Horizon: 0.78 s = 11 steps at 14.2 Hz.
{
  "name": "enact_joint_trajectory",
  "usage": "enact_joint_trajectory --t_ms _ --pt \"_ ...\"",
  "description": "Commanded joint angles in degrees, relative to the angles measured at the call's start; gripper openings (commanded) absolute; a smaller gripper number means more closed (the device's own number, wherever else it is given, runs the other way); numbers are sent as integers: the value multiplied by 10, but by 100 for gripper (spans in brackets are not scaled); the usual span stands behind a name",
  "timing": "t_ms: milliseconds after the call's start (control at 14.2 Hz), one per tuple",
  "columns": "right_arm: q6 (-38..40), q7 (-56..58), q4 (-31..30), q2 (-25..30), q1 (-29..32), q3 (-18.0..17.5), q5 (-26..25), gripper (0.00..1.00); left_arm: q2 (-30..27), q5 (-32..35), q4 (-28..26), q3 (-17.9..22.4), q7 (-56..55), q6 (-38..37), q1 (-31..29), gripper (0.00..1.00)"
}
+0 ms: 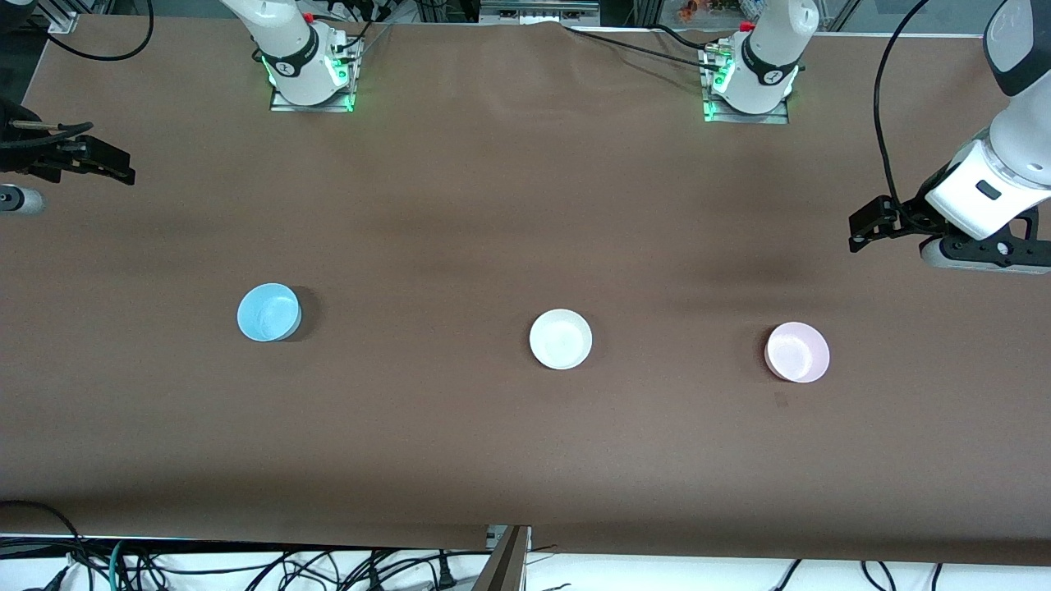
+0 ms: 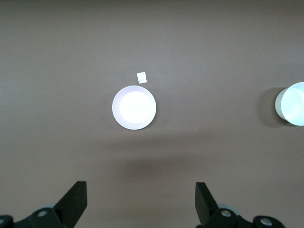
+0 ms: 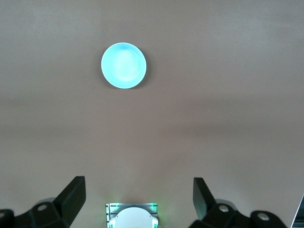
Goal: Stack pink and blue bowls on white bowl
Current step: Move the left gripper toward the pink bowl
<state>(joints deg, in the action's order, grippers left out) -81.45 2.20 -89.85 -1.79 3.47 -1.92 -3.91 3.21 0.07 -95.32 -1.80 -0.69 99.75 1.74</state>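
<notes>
Three bowls stand in a row on the brown table (image 1: 493, 205). The blue bowl (image 1: 268, 312) (image 3: 123, 65) is toward the right arm's end. The white bowl (image 1: 561, 339) (image 2: 292, 103) is in the middle. The pink bowl (image 1: 797, 351) (image 2: 134, 108) is toward the left arm's end. My left gripper (image 1: 862, 226) (image 2: 141, 190) hangs open and empty above the table's left-arm end, apart from the pink bowl. My right gripper (image 1: 115, 164) (image 3: 139, 185) hangs open and empty over the right-arm end, away from the blue bowl.
A small white tag (image 2: 141, 77) lies on the cloth beside the pink bowl. The right arm's base (image 1: 310, 74) (image 3: 131, 216) and the left arm's base (image 1: 751, 82) stand along the table's back edge. Cables (image 1: 246, 566) hang below the front edge.
</notes>
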Motion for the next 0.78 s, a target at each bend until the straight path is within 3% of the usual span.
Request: enact_joint_trajectory --t_ms 0,211,493,705 --pt "4 -2 12 -4 3 0 11 100 6 12 18 -1 -11 -15 2 100" --pt "4 -2 12 -4 4 1 11 100 11 12 20 1 -10 -10 4 100" --pt "0 -1 19 -11 5 1 11 100 111 31 108 2 -16 -9 -2 100" --pt "-5 -9 20 -21 3 1 20 100 166 34 102 6 -9 52 -26 100"
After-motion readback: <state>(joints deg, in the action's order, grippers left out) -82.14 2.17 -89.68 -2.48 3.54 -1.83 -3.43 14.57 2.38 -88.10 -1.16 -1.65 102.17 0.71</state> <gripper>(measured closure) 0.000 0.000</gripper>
